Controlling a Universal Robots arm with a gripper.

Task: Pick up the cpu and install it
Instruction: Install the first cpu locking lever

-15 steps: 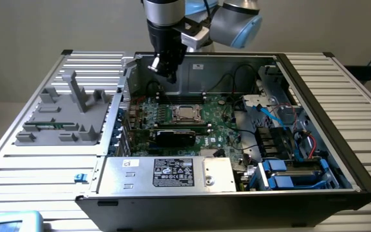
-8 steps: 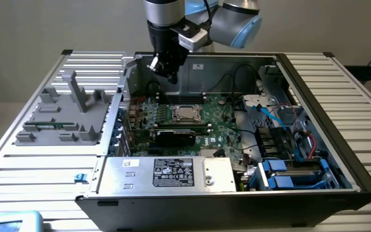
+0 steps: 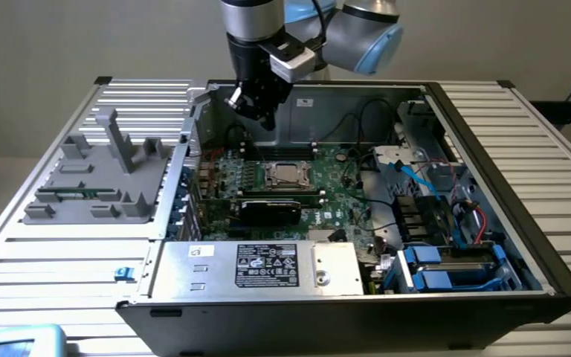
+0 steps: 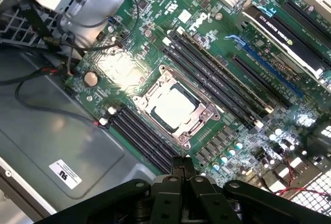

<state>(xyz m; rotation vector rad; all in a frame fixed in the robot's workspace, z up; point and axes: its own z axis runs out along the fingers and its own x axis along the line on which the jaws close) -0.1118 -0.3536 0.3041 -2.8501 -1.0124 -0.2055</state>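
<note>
Black matte gripper (image 3: 264, 119) with fingers pressed together and nothing between them, poised above the far side of the open dark metal computer case (image 3: 510, 195). Flat square silvery-beige cpu (image 4: 173, 107) lies within the bright metal socket frame (image 4: 146, 101) on the green circuit board (image 4: 155, 22) — flanked by black ribbed memory slots (image 4: 217, 79).

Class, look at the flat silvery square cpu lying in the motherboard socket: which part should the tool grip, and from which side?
Grip the flat silvery square cpu by two opposite thin edges, coming straight down from above. It lies flat, face-up, ringed by the metal socket frame, with black memory slots alongside, so side approaches look blocked.
</note>
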